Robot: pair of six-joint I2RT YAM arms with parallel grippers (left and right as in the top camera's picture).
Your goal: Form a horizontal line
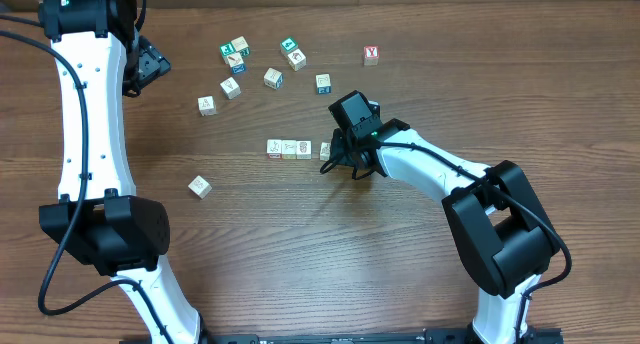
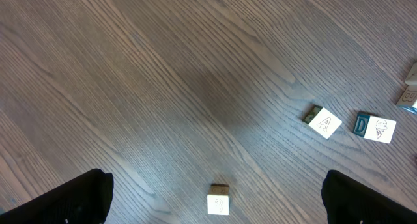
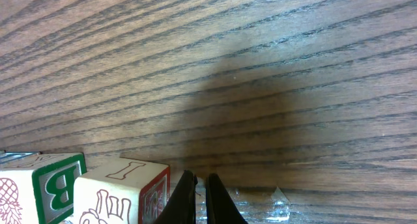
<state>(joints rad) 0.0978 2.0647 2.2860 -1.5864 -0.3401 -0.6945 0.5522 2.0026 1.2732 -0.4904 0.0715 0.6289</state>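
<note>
A row of three pale cubes [image 1: 289, 149] lies side by side at mid-table. A fourth cube [image 1: 325, 150] sits just right of the row, partly under my right gripper [image 1: 338, 156]. In the right wrist view that gripper [image 3: 201, 180] is shut on nothing, its tips down at the wood right beside the red-edged "I" cube [image 3: 120, 191]. A green "B" cube [image 3: 39, 185] stands left of that one. My left gripper [image 1: 150, 66] hovers open at the far left; its wide-apart fingers [image 2: 78, 199] frame one pale cube [image 2: 218, 199] on the table below.
Loose cubes lie scattered at the back: pale ones [image 1: 206, 105] [image 1: 230, 87] [image 1: 273, 78], teal-faced ones [image 1: 234, 54] [image 1: 288, 46], a blue-faced one [image 1: 323, 83] and a red "Y" cube [image 1: 371, 54]. Another pale cube [image 1: 200, 186] lies alone at front left.
</note>
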